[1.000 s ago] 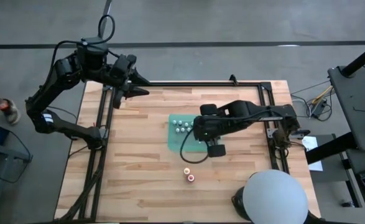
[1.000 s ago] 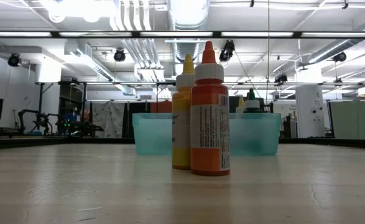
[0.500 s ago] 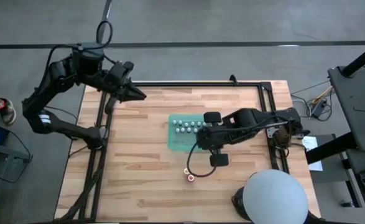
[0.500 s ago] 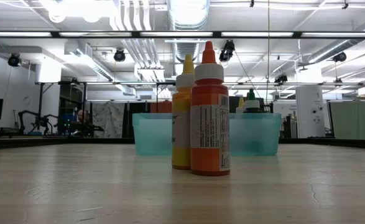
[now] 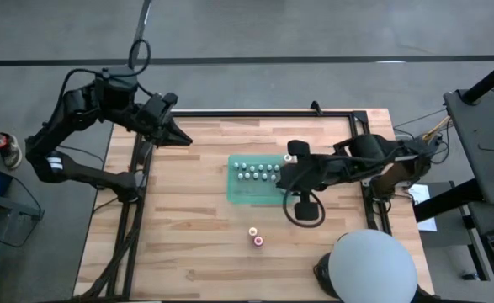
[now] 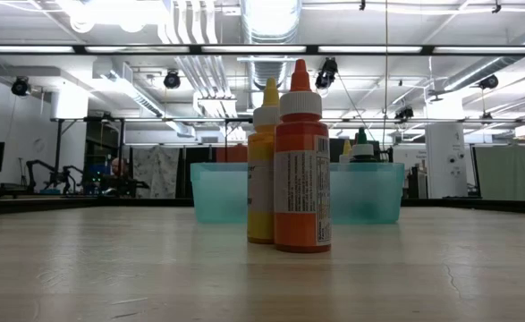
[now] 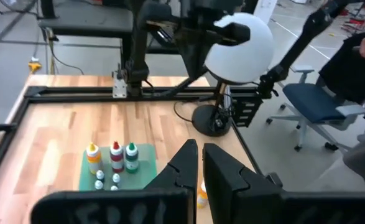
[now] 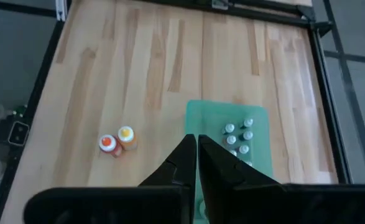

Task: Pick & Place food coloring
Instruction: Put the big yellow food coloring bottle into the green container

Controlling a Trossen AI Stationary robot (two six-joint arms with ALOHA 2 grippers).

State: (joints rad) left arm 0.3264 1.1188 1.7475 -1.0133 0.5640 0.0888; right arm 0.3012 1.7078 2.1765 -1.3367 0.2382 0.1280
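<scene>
Two dropper bottles of food coloring, the orange [image 5: 258, 241] [image 6: 300, 161] and the yellow [image 5: 252, 231] [image 6: 262, 161], stand on their bases on the bare wood near the table's front. Behind them a green tray [image 5: 242, 194] [image 8: 202, 115] holds several tiny pale-capped bottles [image 5: 257, 172] [image 8: 239, 138] and three taller ones [image 7: 115, 157], yellow, red and green. My right gripper [image 5: 282, 176] [image 8: 196, 155] hangs shut above the tray's right part, holding nothing. My left gripper [image 5: 182, 138] [image 7: 199, 163] is shut over the table's far left corner, clear of everything.
A black frame rail [image 5: 255, 113] runs round the table's edges. A white dome on a dark stand [image 5: 371, 268] sits at the near right corner. Bare wood [image 5: 179, 219] lies left of the tray. An office chair [image 7: 319, 102] stands beyond the table.
My right gripper has risen and drawn back toward the table's right edge, tipping less steeply, and more of the tray's tiny bottles now show. My left gripper has shut and pulled back a little toward the table's left edge. No bottle has moved.
</scene>
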